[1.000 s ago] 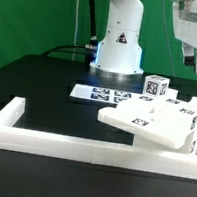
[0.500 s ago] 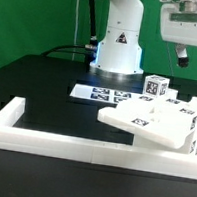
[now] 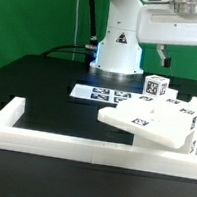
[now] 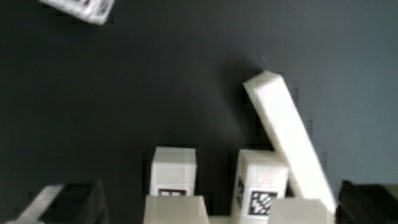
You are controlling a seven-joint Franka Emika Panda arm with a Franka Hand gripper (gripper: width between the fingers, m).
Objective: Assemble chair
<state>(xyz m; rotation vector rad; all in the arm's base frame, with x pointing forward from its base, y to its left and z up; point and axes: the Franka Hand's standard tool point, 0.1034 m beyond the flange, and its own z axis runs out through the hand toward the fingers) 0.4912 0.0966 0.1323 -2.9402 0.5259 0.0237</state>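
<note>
The chair parts lie in a pile at the exterior view's right: a flat white tagged slab [image 3: 144,121], a small tagged block [image 3: 154,87] standing behind it, and more tagged pieces [image 3: 192,121] at the edge. My gripper [image 3: 187,58] hangs high above the pile, open and empty, with its dark fingertips [image 3: 162,57] wide apart. In the wrist view two tagged white bars [image 4: 173,172] [image 4: 262,178] and a long slanted white bar [image 4: 285,125] lie below the gripper [image 4: 217,208]. The dark fingers [image 4: 61,205] stand far apart at either side.
The marker board [image 3: 105,94] lies flat on the black table in front of the robot base [image 3: 119,44]. A long low white L-shaped border rail [image 3: 51,139] runs along the front and the exterior view's left. A corner of a tagged sheet [image 4: 80,8] shows in the wrist view.
The gripper has come down slightly and swung toward the exterior view's left, turning so that both fingers now show side by side. The parts have not moved.
</note>
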